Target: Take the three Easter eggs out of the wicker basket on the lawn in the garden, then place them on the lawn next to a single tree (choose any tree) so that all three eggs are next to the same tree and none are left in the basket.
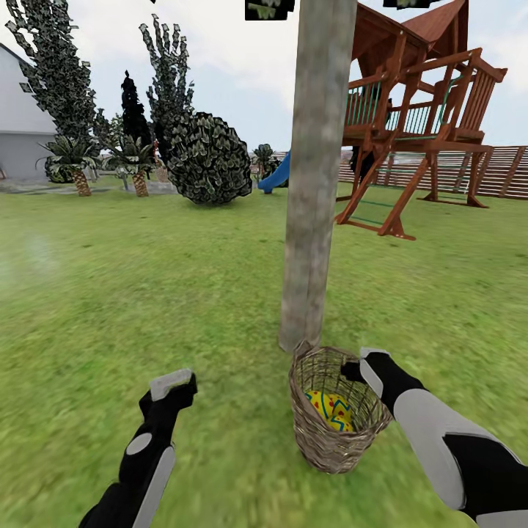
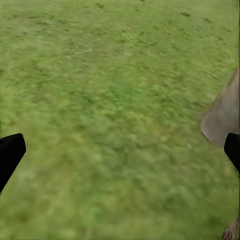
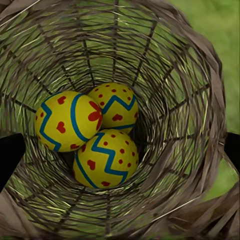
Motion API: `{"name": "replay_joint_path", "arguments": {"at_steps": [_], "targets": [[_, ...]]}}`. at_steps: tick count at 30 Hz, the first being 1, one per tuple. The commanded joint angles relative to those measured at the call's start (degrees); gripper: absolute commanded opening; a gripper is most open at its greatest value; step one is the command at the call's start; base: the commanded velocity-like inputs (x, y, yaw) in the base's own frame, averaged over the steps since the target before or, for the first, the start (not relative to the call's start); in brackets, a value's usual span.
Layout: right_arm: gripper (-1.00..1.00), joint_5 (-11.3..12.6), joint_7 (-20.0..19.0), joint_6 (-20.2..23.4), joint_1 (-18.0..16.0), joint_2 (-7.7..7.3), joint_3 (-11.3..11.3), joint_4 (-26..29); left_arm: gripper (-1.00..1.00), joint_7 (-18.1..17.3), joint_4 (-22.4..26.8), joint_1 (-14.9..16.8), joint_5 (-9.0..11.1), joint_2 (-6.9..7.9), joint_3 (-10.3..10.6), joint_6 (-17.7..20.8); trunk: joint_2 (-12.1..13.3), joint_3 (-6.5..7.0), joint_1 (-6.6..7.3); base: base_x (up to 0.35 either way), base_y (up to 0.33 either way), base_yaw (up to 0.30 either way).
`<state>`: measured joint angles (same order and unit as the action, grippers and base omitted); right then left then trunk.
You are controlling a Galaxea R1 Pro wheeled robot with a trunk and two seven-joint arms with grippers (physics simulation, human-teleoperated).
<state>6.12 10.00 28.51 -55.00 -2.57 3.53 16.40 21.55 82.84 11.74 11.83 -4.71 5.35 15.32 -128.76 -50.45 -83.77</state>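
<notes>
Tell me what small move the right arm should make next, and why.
Probably lower the open right gripper into the wicker basket onto the nearest egg. All three Easter eggs lie at the bottom, and the gripper sits at the rim holding nothing. The tree stands right behind.

The head camera looks forward and down over the lawn (image 1: pixel 110 293), the trunk (image 1: pixel 315 183) at center. The right wrist camera looks closely into the basket (image 3: pixel 200 75), which the head view also shows at lower right; the left wrist camera faces grass.

No readable text, labels, brands, numbers or signs appear on anything here.
</notes>
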Motion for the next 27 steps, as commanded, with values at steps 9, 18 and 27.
{"name": "replay_joint_path", "arguments": {"at_steps": [9,18,27], "targets": [[1.00,0.6,0.4,0.2,0.0,0.32,0.1,-0.5,1.00,0.6,0.1,-1.7,0.2,0.13,-0.1,-4.2,0.0,-0.06,0.01,0.000,0.025,0.000],[1.00,0.5,0.3,0.2,0.0,0.37,0.1,-0.5,1.00,0.6,-0.2,-1.7,0.2,0.14,-0.1,-4.3,0.0,-0.06,0.01,0.082,0.255,0.000],[1.00,0.5,0.3,0.4,0.0,0.25,0.1,-0.5,1.00,0.6,-0.3,-1.7,0.2,0.14,-0.2,-4.3,0.0,-0.06,0.01,0.222,0.085,0.000]]}}
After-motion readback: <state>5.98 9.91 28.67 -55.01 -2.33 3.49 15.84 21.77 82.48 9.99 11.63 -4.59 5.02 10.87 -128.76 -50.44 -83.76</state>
